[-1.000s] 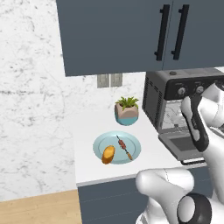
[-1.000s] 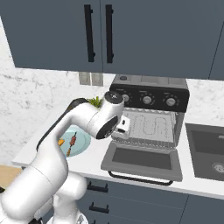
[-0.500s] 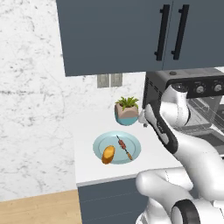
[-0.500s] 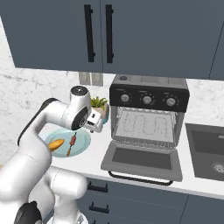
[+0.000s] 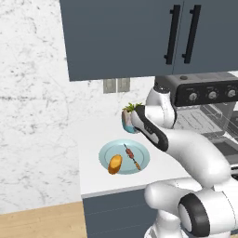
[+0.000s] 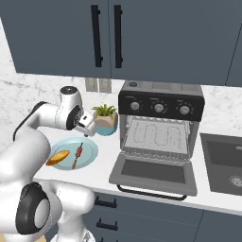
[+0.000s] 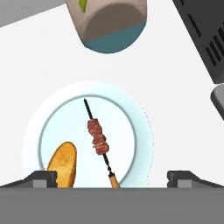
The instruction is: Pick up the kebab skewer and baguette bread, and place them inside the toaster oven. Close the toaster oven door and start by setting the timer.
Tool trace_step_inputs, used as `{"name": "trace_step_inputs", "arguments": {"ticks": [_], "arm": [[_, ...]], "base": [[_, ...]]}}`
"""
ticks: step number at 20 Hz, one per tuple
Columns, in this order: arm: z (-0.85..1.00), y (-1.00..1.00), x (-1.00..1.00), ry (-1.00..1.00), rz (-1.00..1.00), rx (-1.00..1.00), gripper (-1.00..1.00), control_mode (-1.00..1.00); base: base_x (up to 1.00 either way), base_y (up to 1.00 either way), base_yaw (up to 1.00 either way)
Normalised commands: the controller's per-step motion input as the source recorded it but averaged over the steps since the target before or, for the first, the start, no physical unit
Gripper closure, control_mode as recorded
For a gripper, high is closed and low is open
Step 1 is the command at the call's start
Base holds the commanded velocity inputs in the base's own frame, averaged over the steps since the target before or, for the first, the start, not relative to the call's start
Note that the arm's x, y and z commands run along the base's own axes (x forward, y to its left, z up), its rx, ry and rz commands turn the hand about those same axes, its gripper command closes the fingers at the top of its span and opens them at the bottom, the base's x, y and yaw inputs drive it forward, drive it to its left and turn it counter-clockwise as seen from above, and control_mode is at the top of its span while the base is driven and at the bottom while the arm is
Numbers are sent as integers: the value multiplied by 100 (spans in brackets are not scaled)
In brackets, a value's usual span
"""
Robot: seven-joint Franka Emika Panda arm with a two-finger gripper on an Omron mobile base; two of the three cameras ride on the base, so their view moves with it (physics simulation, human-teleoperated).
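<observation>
The kebab skewer [image 7: 98,138] lies across a pale blue plate [image 7: 140,127], reddish meat chunks at its middle. Beside it on the same plate rests the golden baguette bread [image 7: 62,162]. My gripper [image 7: 111,179] hovers open above the plate with nothing between its fingertips [image 7: 41,177]. From the base, the gripper [image 6: 86,132] hangs over the plate's far edge, above the skewer [image 6: 78,153] and the baguette [image 6: 57,157]. The toaster oven [image 6: 160,123] stands to the right, its door [image 6: 153,172] dropped flat and the wire rack showing. From the left I see skewer [image 5: 132,157] and baguette, but not the gripper.
A potted plant [image 6: 105,118] stands on the counter between plate and oven, right behind my hand. Dark wall cabinets [image 6: 108,38] hang overhead. A sink [image 6: 227,165] lies right of the oven. The counter's front edge runs just past the plate [image 5: 124,157].
The arm has swung left, from in front of the open oven to above the plate. The gripper stayed open. Skewer and baguette have not moved.
</observation>
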Motion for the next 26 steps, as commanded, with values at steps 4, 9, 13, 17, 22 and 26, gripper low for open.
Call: {"name": "trace_step_inputs", "arguments": {"ticks": [4, 9, 13, 17, 22, 26], "arm": [[-2, 22, 39, 2, -6, 0, -100, -100], [-16, 29, 10, 2, -6, 0, -100, -100], [-23, 13, 0, 2, 0, 0, -100, -100], [-31, 16, -6, 14, 0, 5, -100, -100], [-41, 48, -4, 19, 0, 5, -100, -100], [-46, 66, 0, 9, -1, 0, -100, -100]], "base": [[0, 0, 0], [0, 0, 0], [0, 0, 0], [0, 0, 0], [0, 0, 0], [0, 0, 0]]}}
